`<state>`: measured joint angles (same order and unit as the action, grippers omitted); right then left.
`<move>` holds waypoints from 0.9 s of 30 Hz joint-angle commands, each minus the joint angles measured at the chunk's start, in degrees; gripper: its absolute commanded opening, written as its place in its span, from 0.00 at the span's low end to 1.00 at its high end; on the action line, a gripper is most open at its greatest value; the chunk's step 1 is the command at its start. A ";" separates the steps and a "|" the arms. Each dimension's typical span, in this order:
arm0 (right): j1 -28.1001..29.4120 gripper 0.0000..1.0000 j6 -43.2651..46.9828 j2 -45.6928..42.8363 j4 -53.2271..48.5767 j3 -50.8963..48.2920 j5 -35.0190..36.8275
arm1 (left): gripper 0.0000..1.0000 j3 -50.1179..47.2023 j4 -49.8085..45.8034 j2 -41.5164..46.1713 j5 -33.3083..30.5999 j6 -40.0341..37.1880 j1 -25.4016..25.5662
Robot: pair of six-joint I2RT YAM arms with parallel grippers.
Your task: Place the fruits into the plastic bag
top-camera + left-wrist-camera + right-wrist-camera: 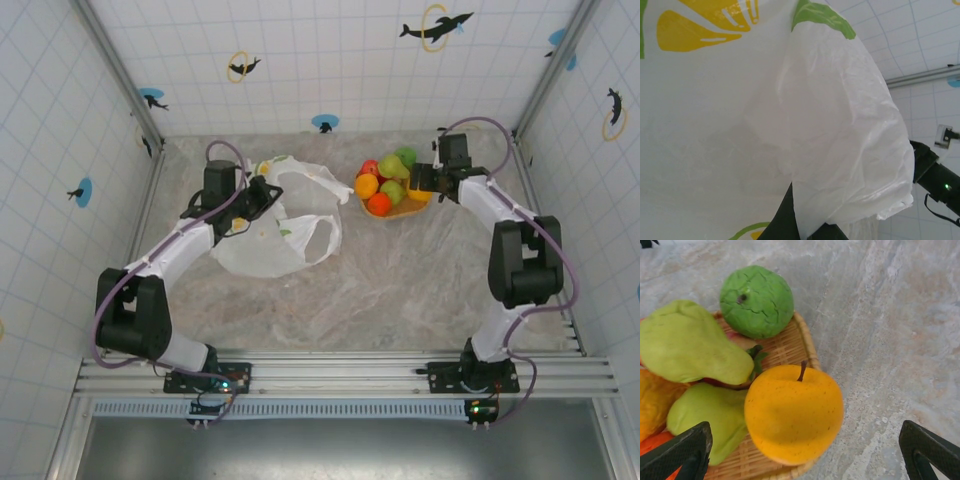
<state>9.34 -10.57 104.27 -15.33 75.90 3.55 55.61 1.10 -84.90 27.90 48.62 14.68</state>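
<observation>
The plastic bag (265, 250) lies crumpled on the table left of centre, white with citrus prints. My left gripper (266, 193) is shut on the bag's upper edge. In the left wrist view the bag's film (830, 125) drapes over my dark fingers (780, 220). The fruits (385, 185) are heaped on a woven tray (410, 210) at the back right. My right gripper (422, 182) hovers open at the tray's right side. In the right wrist view its fingertips (685, 447) straddle a yellow-orange apple (792, 412) without touching it. Two green pears (687, 342) and a round green fruit (756, 301) lie beyond.
Tiled walls with metal posts (115, 70) close in the marbled table (400, 290) on three sides. The right arm's elbow (525, 260) stands over the table's right part. A metal rail (340, 375) runs along the near edge.
</observation>
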 commanded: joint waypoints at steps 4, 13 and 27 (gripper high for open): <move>-0.05 0.99 -2.94 6.24 -3.00 6.31 -1.66 | 0.00 -2.02 2.23 0.53 2.07 -1.17 0.20; -0.03 0.96 -2.61 13.90 -7.34 13.98 -0.48 | 0.00 -2.34 2.57 -0.04 2.77 -1.16 0.11; -0.03 0.77 -2.58 15.06 -7.51 13.27 -1.50 | 0.00 -2.49 2.68 -0.94 3.71 -0.81 0.17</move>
<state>9.37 -13.08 118.17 -21.71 87.59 2.48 53.87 2.31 -84.95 30.65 48.23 14.68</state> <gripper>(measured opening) 0.797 0.041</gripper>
